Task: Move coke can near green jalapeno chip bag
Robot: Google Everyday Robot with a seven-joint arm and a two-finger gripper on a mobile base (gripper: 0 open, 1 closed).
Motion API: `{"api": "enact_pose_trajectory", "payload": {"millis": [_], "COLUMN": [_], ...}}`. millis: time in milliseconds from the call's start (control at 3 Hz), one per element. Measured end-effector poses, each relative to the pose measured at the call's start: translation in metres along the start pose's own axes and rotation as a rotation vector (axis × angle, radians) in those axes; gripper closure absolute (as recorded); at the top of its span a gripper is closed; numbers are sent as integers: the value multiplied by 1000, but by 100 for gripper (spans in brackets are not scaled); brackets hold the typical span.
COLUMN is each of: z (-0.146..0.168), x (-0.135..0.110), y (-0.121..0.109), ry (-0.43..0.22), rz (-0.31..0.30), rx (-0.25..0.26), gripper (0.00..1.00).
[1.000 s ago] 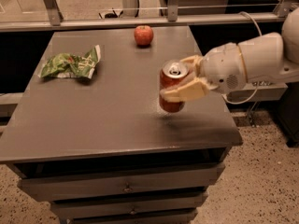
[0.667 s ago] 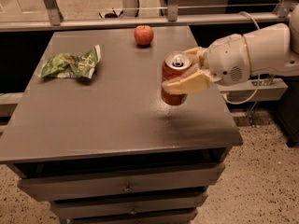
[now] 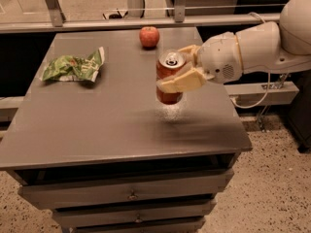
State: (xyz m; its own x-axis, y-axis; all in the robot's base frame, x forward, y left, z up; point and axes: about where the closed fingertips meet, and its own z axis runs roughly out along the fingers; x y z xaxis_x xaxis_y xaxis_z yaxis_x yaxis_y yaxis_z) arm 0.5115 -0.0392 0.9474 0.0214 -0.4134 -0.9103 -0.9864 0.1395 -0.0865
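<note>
One cylindrical coke can [image 3: 165,66], clamped by the end effector [image 3: 173,68], hangs above the table [image 3: 97,125].

grey table [image 3: 97,130] with drawers [image 3: 131,194] on speckled floor [image 3: 272,198], metal rail [image 3: 97,25] behind.

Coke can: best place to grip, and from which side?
Mid-body, side-on from the view's right, as the end effector over the table grips it now: the coke can is upright, so its round wall fits between the fingers, top left clear.
</note>
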Motion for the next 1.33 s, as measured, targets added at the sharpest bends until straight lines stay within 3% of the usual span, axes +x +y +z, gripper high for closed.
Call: {"api": "enact_pose_trajectory", "payload": {"millis": [667,1000,1333], "z": [86,128,164], "x": [-26,-38,-32], "y": [-81,-108,-127], "ry": [-84,-117,-100], "rz": [-47,-56,-47], "rx": [15,12,15], "gripper": [100,100,100]}}
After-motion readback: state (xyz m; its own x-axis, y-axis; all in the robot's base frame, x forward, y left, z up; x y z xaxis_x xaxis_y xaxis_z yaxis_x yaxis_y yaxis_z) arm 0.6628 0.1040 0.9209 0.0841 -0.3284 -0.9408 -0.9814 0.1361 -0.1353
